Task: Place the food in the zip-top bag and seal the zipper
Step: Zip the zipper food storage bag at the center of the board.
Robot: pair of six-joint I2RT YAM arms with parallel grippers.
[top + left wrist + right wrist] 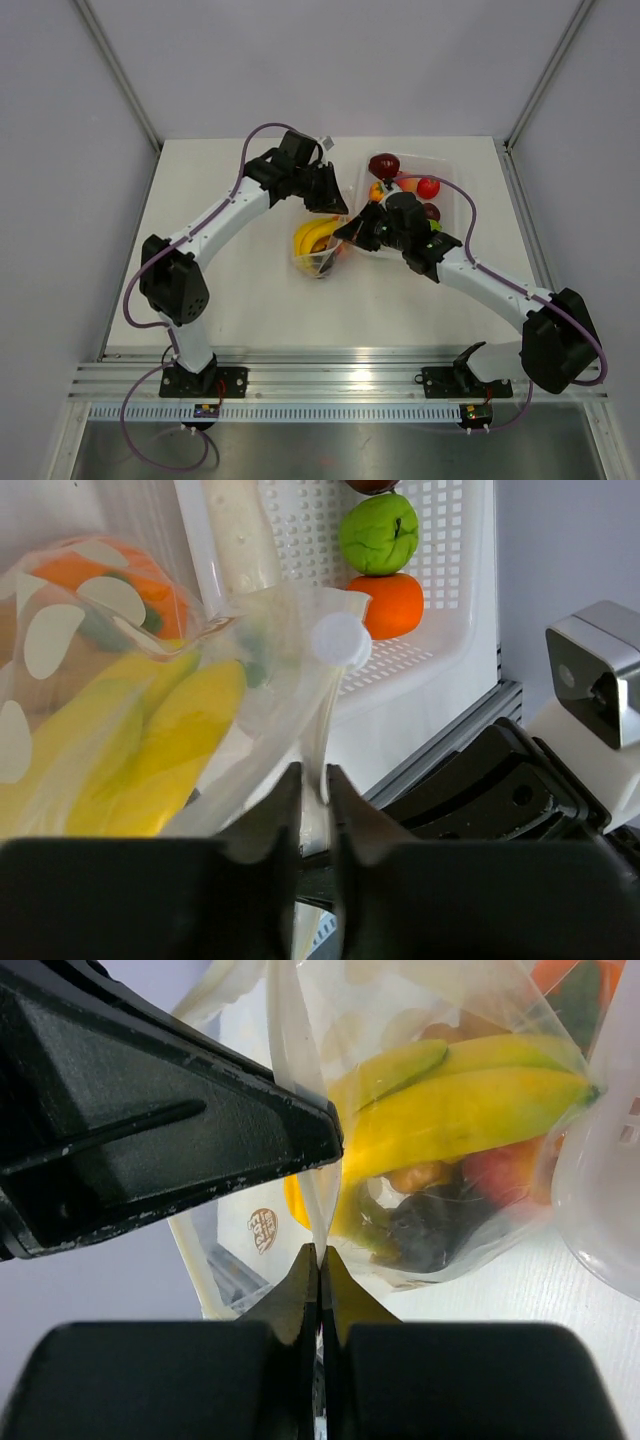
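- Top external view: the zip-top bag (322, 252), with bananas (312, 236) inside, is at mid-table, toward the far edge, beside the white tray (452, 172).
- The left hand (313, 780) is clamped on the bag's mouth edge.
- The right hand (318, 1257) pinches the same edge just beside it.
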